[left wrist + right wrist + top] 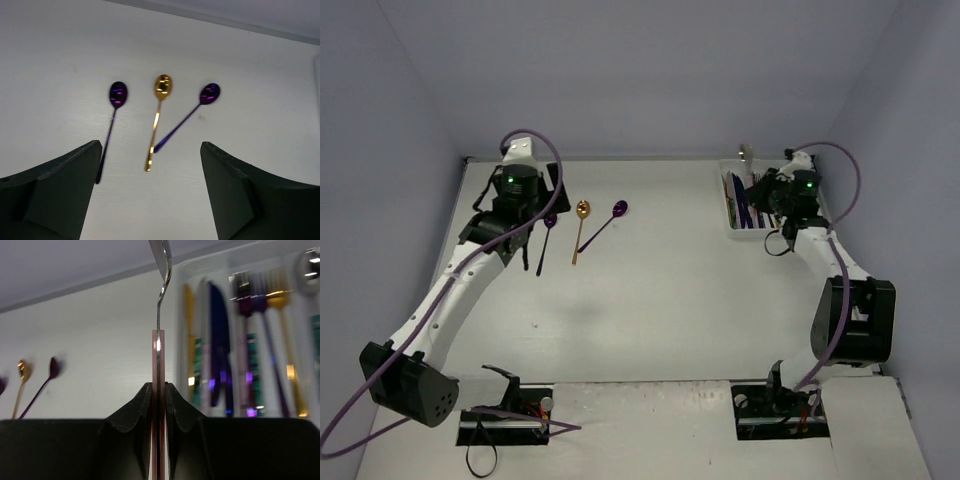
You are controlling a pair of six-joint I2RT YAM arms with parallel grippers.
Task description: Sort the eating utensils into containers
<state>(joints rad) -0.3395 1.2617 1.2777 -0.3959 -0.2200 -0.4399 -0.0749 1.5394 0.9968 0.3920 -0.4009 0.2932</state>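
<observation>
Three spoons lie on the table at the back left: a purple spoon (546, 240) (114, 120), a gold spoon (579, 230) (157, 117) and a second purple spoon (608, 222) (187, 115). My left gripper (525, 245) (150, 146) is open and empty, hovering just short of their handle ends. My right gripper (760, 183) (158, 390) is shut on a pink-handled silver utensil (158, 352), held on edge beside the left wall of the white tray (732, 222) (178, 340). Its silver end (745, 152) points to the back. The tray holds several gold, dark blue, purple and teal utensils.
The back wall runs right behind the tray and the spoons. The side walls stand close to the table's left and right edges. The arm bases and cables sit at the near edge.
</observation>
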